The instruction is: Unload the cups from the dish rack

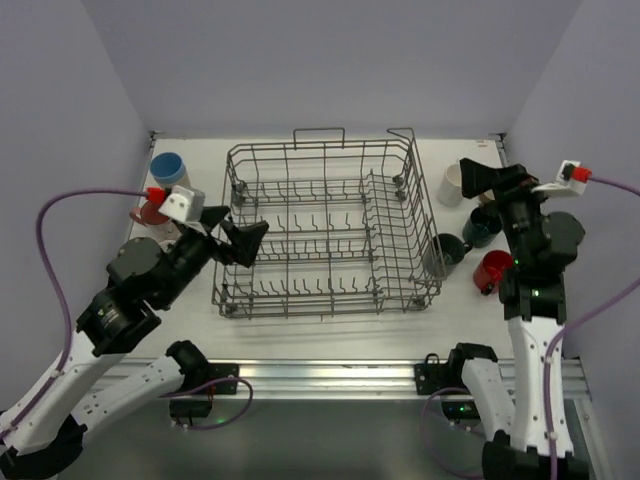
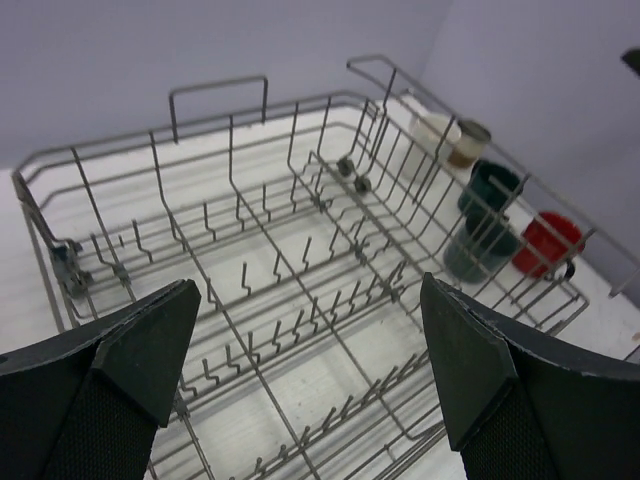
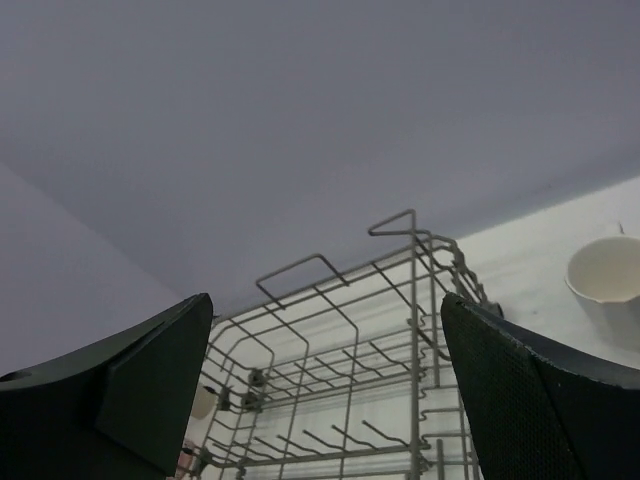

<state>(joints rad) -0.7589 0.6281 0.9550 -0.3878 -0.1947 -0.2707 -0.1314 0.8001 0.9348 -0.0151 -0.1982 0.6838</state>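
Under everything, a white table (image 1: 330, 335). At its centre, a grey wire dish rack (image 1: 320, 146), long sides left to right, loop handles at the far rim and the far-right corner. At the rack's left wall, the left gripper (image 2: 308, 285), released, fingers spread wide and aimed across the tines toward the right. Raised over the far right of the table, the right gripper (image 3: 325, 300), likewise released, fingers wide apart, facing the rack's far-right corner. All visible cups out on the table, beside the rack. Just beside the right wall, a dark grey mug (image 1: 448, 248); right of it, a dark teal cup (image 1: 480, 228); nearer, a red mug (image 1: 493, 268); farther back, a cream cup (image 1: 455, 183) with a beige cup (image 2: 470, 142) touching or just beside it, hard to tell which. Left of the rack, at the far-left corner, a blue cup (image 1: 168, 167); nearer, a red cup (image 1: 148, 212), half hidden behind the left wrist.
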